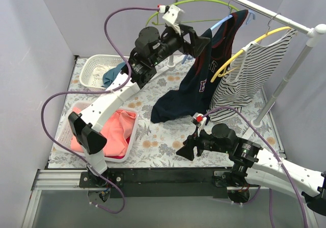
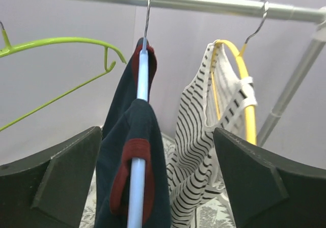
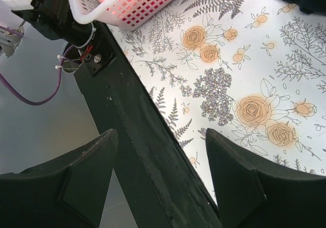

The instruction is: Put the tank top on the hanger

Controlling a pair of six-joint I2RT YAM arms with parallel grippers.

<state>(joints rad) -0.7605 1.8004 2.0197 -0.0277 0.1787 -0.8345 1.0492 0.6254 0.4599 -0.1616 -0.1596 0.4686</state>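
Top external shows the tank top (image 1: 186, 87) hanging limp just ahead of my left claw (image 1: 202, 40), draped over the hanger (image 1: 222, 22) with one side sagging below. It looks like soft, light cloth, likely to slide on thin plastic, so I'd pinch the red-trimmed strap edge rather than the body. Left claw gapes wide, gripping nothing. Right claw (image 1: 186, 151), low and well apart from it, is less widely open and empty.

Wht arm links (image 1: 109, 103), blk joints (image 1: 147, 47), purple cables (image 1: 105, 29), blk wedge fingers (image 2: 61, 182)
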